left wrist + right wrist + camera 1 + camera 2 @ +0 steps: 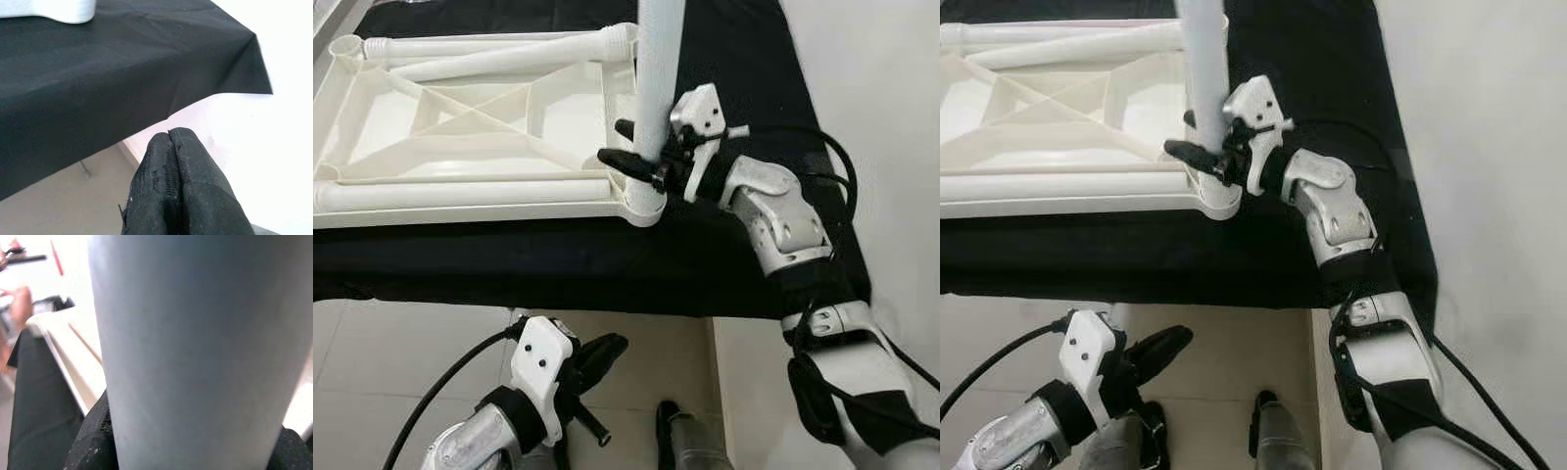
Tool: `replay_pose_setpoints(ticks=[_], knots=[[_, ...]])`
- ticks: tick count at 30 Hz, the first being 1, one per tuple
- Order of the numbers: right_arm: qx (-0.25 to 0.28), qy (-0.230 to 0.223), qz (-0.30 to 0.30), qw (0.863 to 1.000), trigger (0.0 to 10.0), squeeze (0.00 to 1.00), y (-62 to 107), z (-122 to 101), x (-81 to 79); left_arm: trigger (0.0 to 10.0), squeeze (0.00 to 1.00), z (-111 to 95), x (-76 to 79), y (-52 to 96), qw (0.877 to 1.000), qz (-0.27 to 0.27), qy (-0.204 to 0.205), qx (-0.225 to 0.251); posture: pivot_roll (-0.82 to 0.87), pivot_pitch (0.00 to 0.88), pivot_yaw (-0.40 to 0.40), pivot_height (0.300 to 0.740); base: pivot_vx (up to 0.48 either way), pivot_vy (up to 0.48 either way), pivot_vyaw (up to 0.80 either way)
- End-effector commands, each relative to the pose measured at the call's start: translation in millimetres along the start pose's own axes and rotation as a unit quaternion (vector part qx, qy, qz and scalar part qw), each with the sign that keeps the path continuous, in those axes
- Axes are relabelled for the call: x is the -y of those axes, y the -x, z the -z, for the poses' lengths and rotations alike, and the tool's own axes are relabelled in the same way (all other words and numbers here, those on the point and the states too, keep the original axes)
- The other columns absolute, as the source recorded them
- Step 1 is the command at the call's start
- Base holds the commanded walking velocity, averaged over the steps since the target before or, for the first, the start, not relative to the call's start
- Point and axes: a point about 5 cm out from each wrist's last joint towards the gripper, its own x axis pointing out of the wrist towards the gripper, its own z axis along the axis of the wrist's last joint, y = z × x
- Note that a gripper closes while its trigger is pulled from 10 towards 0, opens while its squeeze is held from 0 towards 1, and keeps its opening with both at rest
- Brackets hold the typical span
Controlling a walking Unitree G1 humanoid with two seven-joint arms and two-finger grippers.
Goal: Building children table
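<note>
The white plastic upturned tabletop [460, 127] was laid on the black cloth-covered surface [558, 259]. At its near right corner socket [644, 204], a white cylindrical plastic leg [656, 78] was held upright, grasped by the right gripper [631, 157]. The left gripper [597, 357] was hung low, fingers clenched on nothing. Leg fitting was judged underway; firm downward pressing would be needed next, with 3 loose white leg tubes [489, 54] left.

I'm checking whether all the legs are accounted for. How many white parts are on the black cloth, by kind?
Upturned tabletop: 1
Legs lying loose on it: 3
Upright leg standing in the corner socket, gripped by the right gripper: 1
Total: 5 white parts, 4 of them legs.
</note>
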Motion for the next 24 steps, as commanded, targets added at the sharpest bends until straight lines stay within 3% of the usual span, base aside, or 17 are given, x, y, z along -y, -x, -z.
replay_pose_setpoints(ticks=[1, 16, 20, 24], knots=[[-0.073, -0.065, 0.041, 0.994, 10.0, 0.0, 7.0, 41.4, 2.1, 10.0, 0.0, 1.8, 4.7, 1.8, 1.0, 0.003, 0.011, -0.003, 0.1, 0.359, -0.033, 0.74, 0.0, 0.0, 0.0], [-0.051, -0.067, 0.053, 0.995, 10.0, 0.0, 15.4, 63.8, -13.8, 10.0, 0.0, 0.9, 4.7, 2.9, 1.0, 0.003, 0.012, -0.003, 0.1, 0.363, -0.027, 0.74, 0.0, 0.0, 0.0], [-0.021, -0.029, 0.084, 0.996, 10.0, 0.0, 19.1, 66.0, -12.3, 10.0, 0.0, 0.7, 4.8, 3.1, 1.0, 0.003, 0.012, -0.003, 0.11, 0.363, -0.029, 0.74, 0.0, 0.0, 0.0], [-0.038, 0.013, 0.066, 0.997, 10.0, 0.0, 22.0, 71.4, -21.4, 10.0, 0.0, 0.4, 4.9, 3.3, 1.0, 0.003, 0.012, -0.003, 0.1, 0.364, -0.028, 0.74, 0.0, 0.0, 0.0]])
